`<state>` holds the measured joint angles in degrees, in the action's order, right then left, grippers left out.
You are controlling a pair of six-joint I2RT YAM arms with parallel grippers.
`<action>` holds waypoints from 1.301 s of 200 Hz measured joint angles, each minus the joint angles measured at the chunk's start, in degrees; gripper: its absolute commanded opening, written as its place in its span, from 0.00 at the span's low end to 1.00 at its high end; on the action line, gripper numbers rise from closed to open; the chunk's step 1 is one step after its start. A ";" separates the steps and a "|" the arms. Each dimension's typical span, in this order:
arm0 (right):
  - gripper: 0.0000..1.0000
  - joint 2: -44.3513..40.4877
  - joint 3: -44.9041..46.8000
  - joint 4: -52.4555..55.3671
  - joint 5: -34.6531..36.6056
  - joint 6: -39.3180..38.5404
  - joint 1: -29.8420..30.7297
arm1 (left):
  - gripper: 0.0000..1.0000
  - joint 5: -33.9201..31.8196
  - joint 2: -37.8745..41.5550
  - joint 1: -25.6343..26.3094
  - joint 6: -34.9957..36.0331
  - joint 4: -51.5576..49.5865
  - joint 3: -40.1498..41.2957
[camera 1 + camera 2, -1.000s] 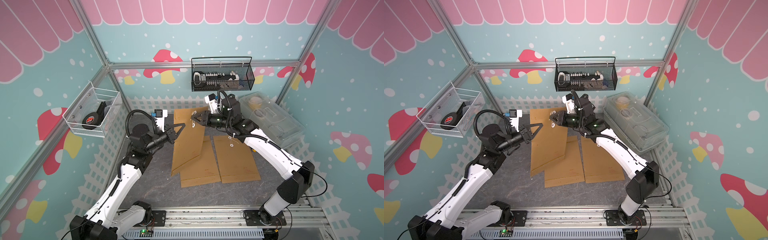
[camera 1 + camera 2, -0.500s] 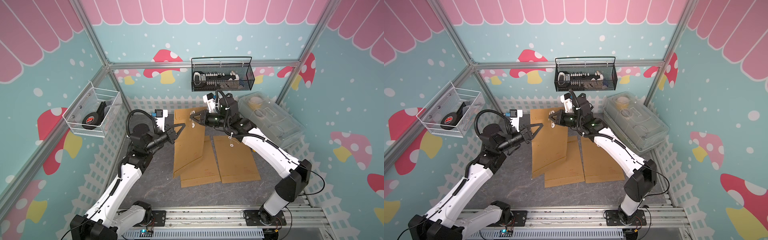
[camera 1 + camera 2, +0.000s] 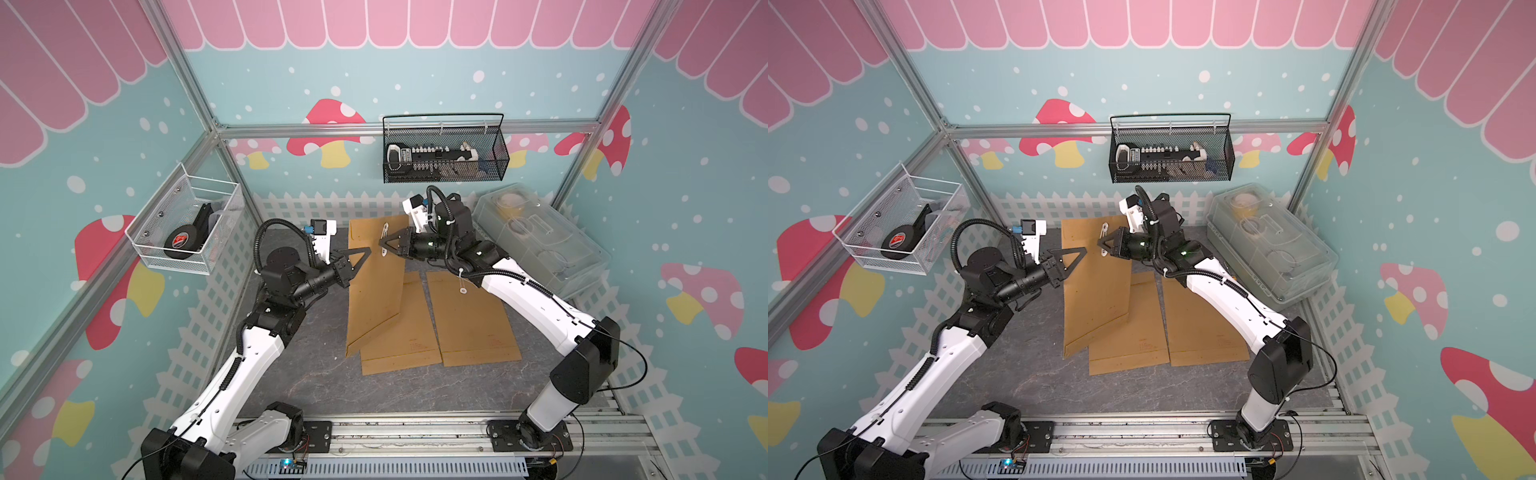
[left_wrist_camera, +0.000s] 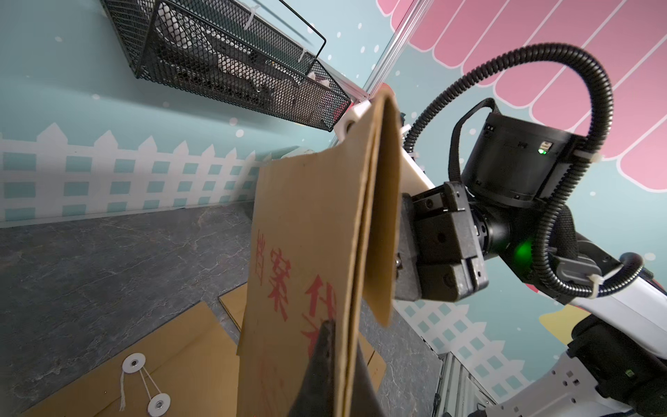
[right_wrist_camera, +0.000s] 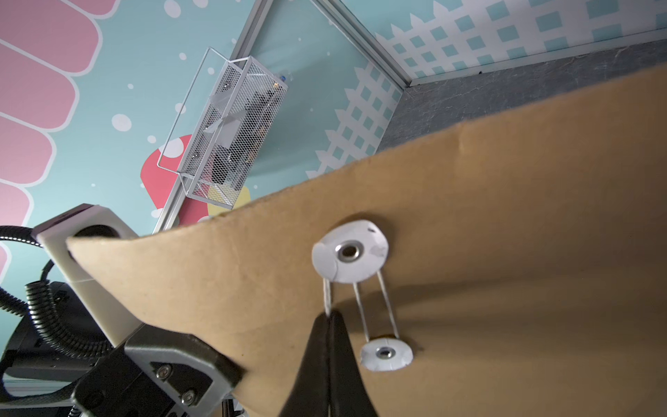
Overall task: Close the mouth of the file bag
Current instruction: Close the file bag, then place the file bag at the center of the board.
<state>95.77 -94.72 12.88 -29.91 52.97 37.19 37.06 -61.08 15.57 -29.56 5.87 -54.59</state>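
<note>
Starting from my left: the left gripper (image 3: 363,253) is clamped on the left edge of the file bag (image 3: 376,291), just under its mouth. In the left wrist view one finger (image 4: 326,335) lies flat against the printed face.

The file bag is lifted off the tabletop (image 3: 316,374) at the mouth end and stands tilted. Its long axis runs from the raised far end down toward me, and the low corner is over one of two other bags (image 3: 469,320) lying flat. I can't tell whether that corner touches.

The flap (image 4: 386,216) is folded over the mouth. On it sits the large disc (image 5: 349,251), and the small disc (image 5: 386,353) lies beside it on the body, further along the bag's long axis. Two strands of string (image 5: 327,299) run between the discs, and a third strand leads from the large disc straight into the right gripper (image 5: 330,319).

That gripper is pinched shut on the strand, its tips just beside the large disc, on the side that faces the small disc. So the right arm is nearest the closure, and I judge the winding falls to it. It has to carry the strand round a disc while the left only braces the bag.
</note>
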 measured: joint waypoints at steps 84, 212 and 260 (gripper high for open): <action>0.37 -4.04 7.67 0.46 -3.67 -6.01 -0.02 | 0.00 -0.22 0.02 -2.08 0.11 -1.14 -1.75; 0.81 -18.38 40.89 -26.45 -2.08 -31.85 -10.88 | 0.00 13.00 -3.26 -2.01 -0.46 -4.57 -14.38; 0.66 -17.62 44.24 -42.03 -13.40 -24.37 -12.72 | 0.00 15.93 -5.68 -3.98 -3.39 -1.75 -14.43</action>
<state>78.15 -50.48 -29.15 -43.31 28.60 24.47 52.99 -66.76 11.60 -32.95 4.12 -69.01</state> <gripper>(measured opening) 0.720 0.048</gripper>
